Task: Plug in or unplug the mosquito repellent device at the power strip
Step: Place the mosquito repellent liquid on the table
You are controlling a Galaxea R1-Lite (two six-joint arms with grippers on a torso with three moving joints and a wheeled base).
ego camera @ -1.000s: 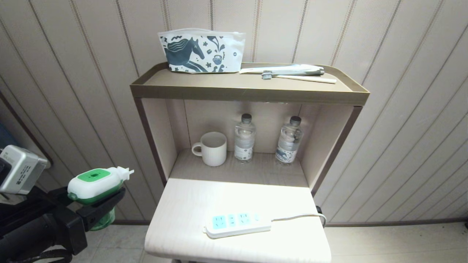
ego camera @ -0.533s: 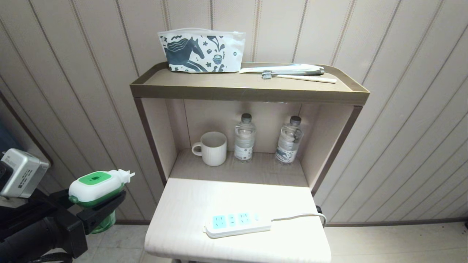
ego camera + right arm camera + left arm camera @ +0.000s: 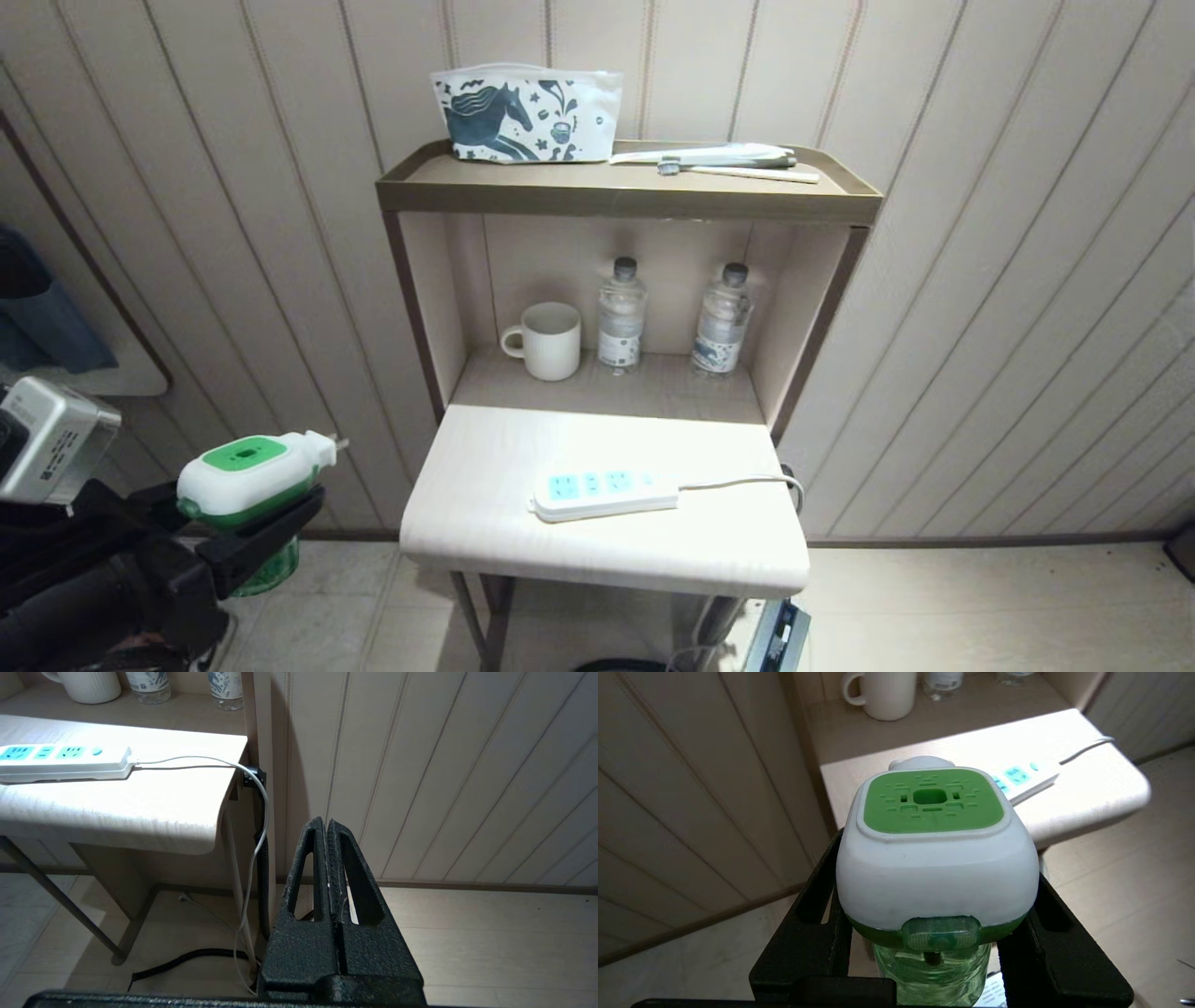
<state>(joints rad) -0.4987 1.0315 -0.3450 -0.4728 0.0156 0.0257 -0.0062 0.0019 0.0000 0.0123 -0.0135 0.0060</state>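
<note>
The whole scene has slid and shrunk in the head view since a second ago: the stand now sits farther off and more floor shows beneath it, so the camera has drawn back rather than any object shifting. The left gripper (image 3: pixel 247 523) keeps its place low at the robot's left, over the floor and well apart from the table.

Nearest, that left gripper is clenched on the mosquito repellent device (image 3: pixel 245 476), its black fingers (image 3: pixel 810 933) pressing either side just under the white-and-green head, the green bottle hanging below. The device's prongs (image 3: pixel 334 442) point toward the stand and are bare, so it is unplugged. The right gripper (image 3: pixel 329 877) hangs parked beside the table's right end, its jaws pressed together on nothing.

Farther on, the power strip (image 3: pixel 605 492) lies flat on the white table (image 3: pixel 485 541), all sockets free, its cord (image 3: pixel 747 482) running off the right edge. Beyond, a mug (image 3: pixel 549 341) and two water bottles (image 3: pixel 623 313) stand in the recess.

Judging by this, the step in hand is carrying the device away after unplugging; the wider gap suits that reading, though a fresh approach to plug in cannot be ruled out.
</note>
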